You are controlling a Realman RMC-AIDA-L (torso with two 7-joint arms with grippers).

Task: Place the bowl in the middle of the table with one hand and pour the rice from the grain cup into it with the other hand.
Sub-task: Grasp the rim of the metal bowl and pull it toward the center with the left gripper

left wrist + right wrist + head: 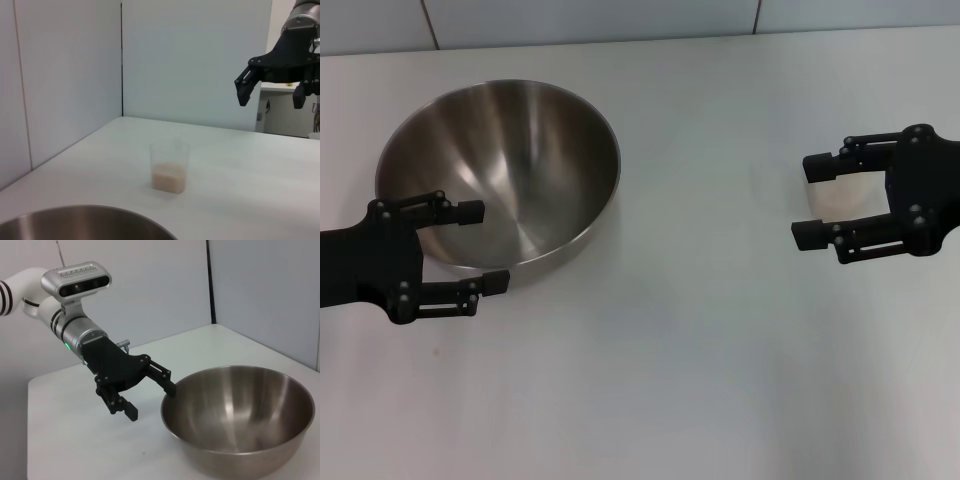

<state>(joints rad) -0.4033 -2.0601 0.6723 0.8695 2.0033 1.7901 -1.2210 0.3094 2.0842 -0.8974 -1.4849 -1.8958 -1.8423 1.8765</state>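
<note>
The bowl [500, 170] sits on the table [720, 350] toward ten o'clock from the table's middle in the head view, upright and with nothing inside it; the brushed steel shows only reflections. The left gripper [485, 247] is at the bowl's eight o'clock edge with its fingers spread apart, one finger [460, 211] over the inside of the rim and the other [485, 283] outside the wall, so the rim lies between them. Whether either finger touches the metal cannot be told. The right wrist view shows the same: the left gripper [150, 392] straddles the bowl [240, 415] at its rim, fingers parted.

The right gripper [820, 200] is at three o'clock, well apart from the bowl, with its fingers apart. Between them, from above, the grain cup [847, 197] shows as a pale clear shape. The left wrist view shows the grain cup [170, 166] standing upright on the table with the rice [169, 178] filling only its lower part, and the right gripper [272, 87] hanging above and beyond it, not touching it.
</note>
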